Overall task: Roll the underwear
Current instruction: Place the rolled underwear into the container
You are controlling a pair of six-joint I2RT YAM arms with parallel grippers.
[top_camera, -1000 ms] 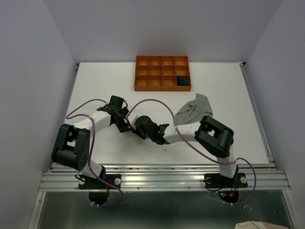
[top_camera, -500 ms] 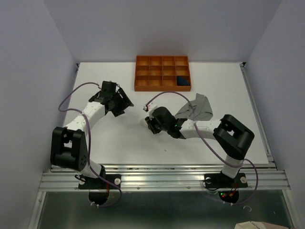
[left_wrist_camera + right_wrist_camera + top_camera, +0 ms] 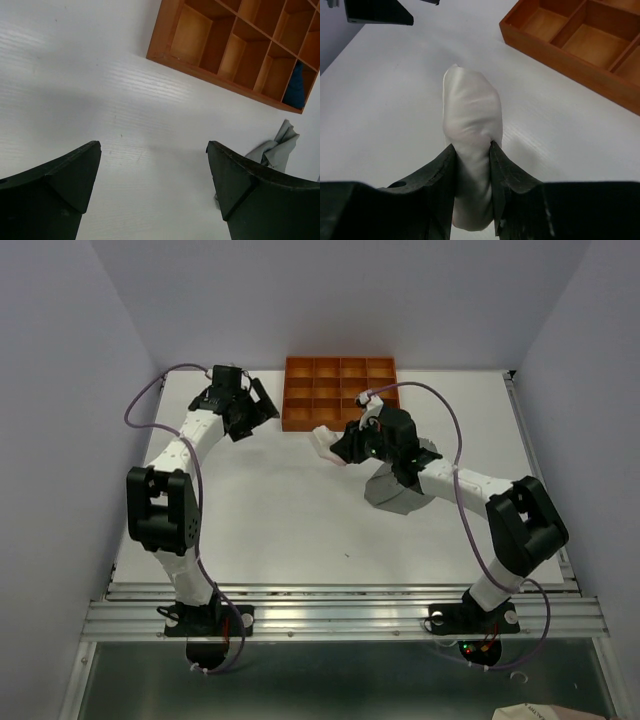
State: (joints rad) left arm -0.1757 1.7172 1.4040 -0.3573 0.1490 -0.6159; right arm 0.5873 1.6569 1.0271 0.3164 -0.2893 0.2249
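Observation:
My right gripper (image 3: 343, 447) (image 3: 472, 146) is shut on the rolled pale pink-white underwear (image 3: 325, 443) (image 3: 471, 117), holding it above the table just in front of the orange tray (image 3: 340, 424). The grey underwear (image 3: 398, 487) (image 3: 276, 148) lies crumpled on the table, partly under the right arm. The navy blue underwear (image 3: 382, 410) (image 3: 295, 86) sits in a front-right compartment of the tray. Left of the tray, my left gripper (image 3: 262, 412) (image 3: 154, 150) stands wide open over bare table with nothing between its fingers.
The orange tray (image 3: 210, 75) (image 3: 559, 52) has a grid of compartments; those in view other than the navy one hold nothing. White walls close the table at the back and sides. A metal rail runs along the near edge.
The right arm has carried the pale roll from the table's middle back toward the tray. The left arm has swung away to the back left and its jaws have opened wide.

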